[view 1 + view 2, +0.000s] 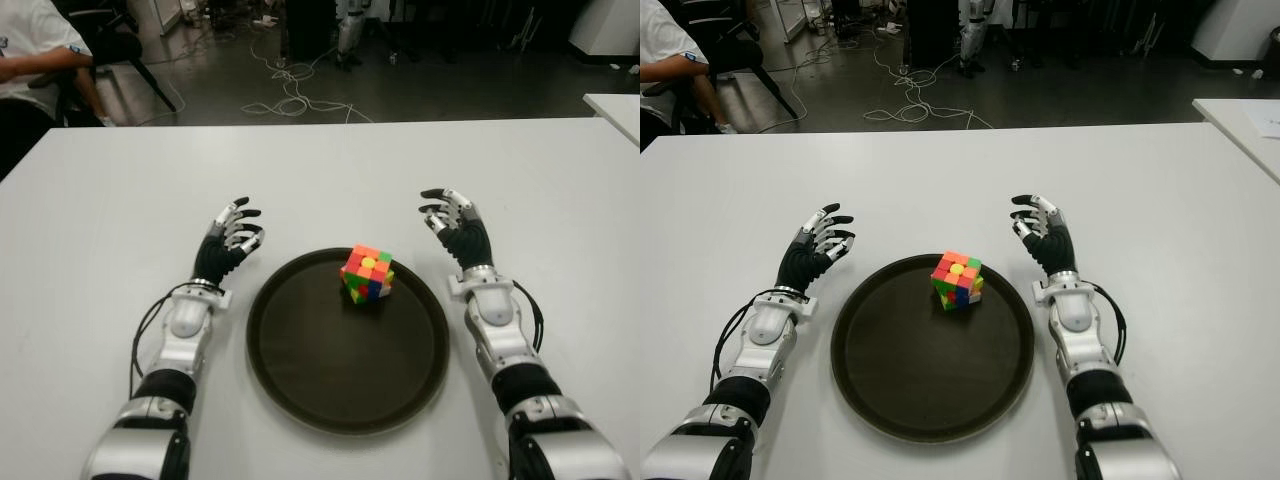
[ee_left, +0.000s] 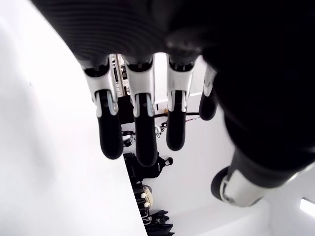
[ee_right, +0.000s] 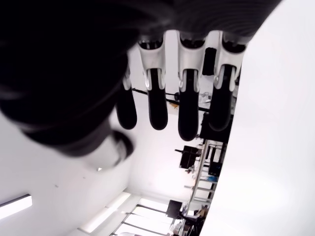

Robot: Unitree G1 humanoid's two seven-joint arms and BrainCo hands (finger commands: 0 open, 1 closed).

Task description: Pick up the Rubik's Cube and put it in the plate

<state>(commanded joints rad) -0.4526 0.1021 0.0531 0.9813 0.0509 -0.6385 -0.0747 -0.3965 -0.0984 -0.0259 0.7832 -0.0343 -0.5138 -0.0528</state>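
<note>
A multicoloured Rubik's Cube (image 1: pixel 367 274) sits inside the round dark brown plate (image 1: pixel 330 370), toward its far right part, slightly tilted on a corner. My left hand (image 1: pixel 230 240) shows to the left of the plate, fingers relaxed and holding nothing. To the right of the plate my right hand (image 1: pixel 452 225) is raised beside the cube with its fingers spread and nothing in them. The left wrist view shows the fingers (image 2: pixel 140 137) extended over bare air, and the right wrist view shows the same for its fingers (image 3: pixel 187 113).
The white table (image 1: pixel 320 165) stretches wide around the plate. A seated person (image 1: pixel 30 60) is at the far left behind the table. Cables (image 1: pixel 290 95) lie on the dark floor beyond. Another white table edge (image 1: pixel 615 105) is at the far right.
</note>
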